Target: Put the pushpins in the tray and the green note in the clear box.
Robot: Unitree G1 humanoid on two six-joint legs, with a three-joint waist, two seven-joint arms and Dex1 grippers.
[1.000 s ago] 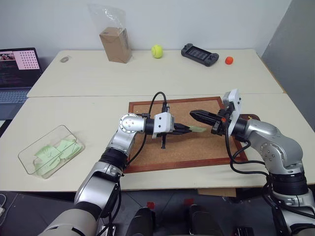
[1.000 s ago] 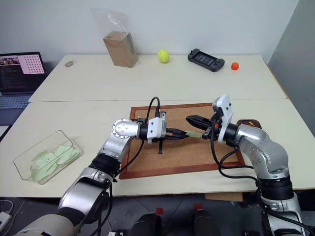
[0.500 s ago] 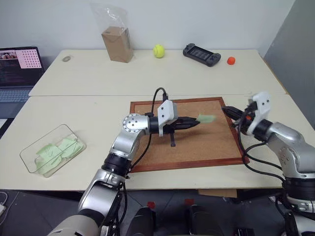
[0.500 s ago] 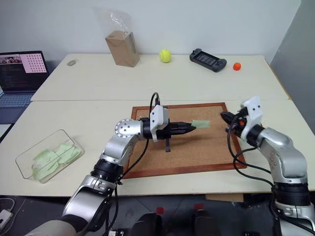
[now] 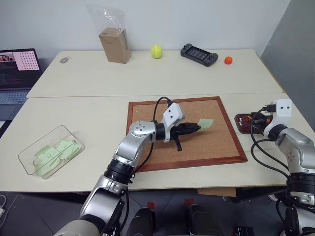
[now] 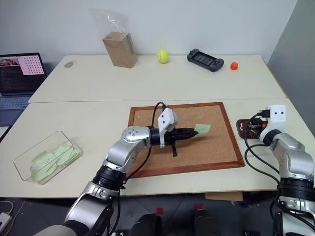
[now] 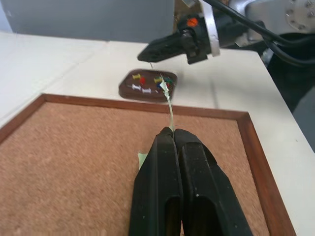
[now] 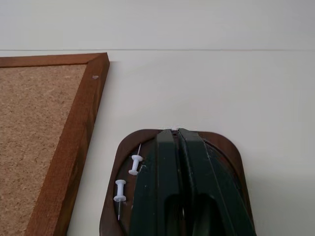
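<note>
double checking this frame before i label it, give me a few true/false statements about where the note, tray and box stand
1. The pale green square paper note is pinched in the left gripper over the wooden-framed corkboard. True.
2. The right gripper hangs over the small dark reddish-brown tray. True.
3. The tray sits on the corkboard. False: it lies on the table beside the board's right edge.
4. The clear rectangular plastic box is empty. False: green notes already lie in it.
5. The tray holds pushpins. True.
6. The left gripper's fingers stand wide open. False: they are shut on the note.
</note>
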